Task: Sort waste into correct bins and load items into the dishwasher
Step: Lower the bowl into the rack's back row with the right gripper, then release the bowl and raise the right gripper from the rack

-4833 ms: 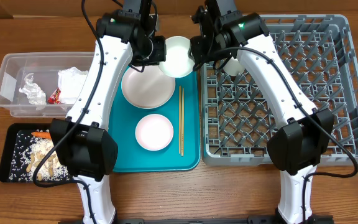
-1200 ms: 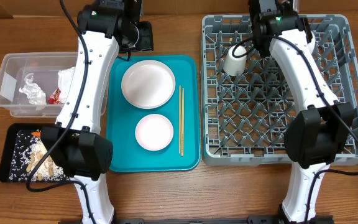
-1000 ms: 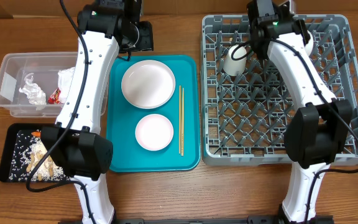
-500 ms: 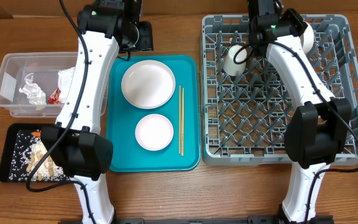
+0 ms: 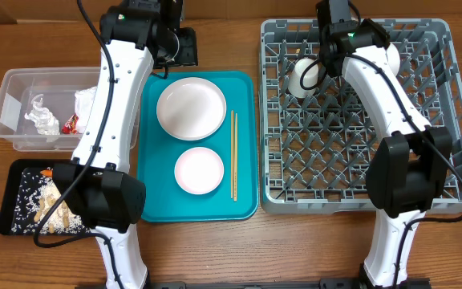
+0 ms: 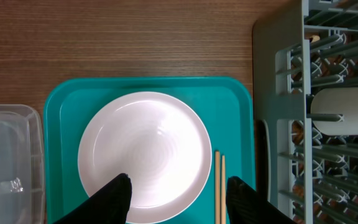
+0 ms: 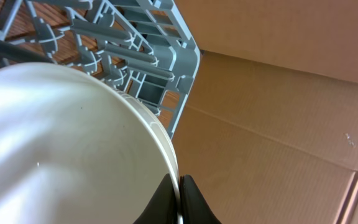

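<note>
My right gripper (image 7: 179, 186) is shut on the rim of a white bowl (image 7: 73, 143) and holds it tilted over the far side of the grey rack (image 5: 447, 104); in the overhead view the bowl (image 5: 392, 54) shows beside the arm. A white cup (image 5: 305, 76) lies in the rack. My left gripper (image 6: 179, 196) is open and empty above the round plate (image 6: 145, 149). The plate (image 5: 191, 108), a second small bowl (image 5: 199, 170) and the chopsticks (image 5: 233, 156) lie on the teal tray (image 5: 155, 205).
The clear tub (image 5: 14, 88) at the left holds tissue (image 5: 91, 103) and a red wrapper (image 5: 69, 123). The black tray (image 5: 6, 201) in front of it holds rice scraps, peanuts (image 5: 54, 207) and a carrot piece (image 5: 52, 172). A cardboard wall stands behind the rack.
Earlier both grippers were at the bowl over the tray's far edge. The right gripper has since carried it to the rack's far side and tilted it. The left arm has let go of the bowl and moved back a little.
</note>
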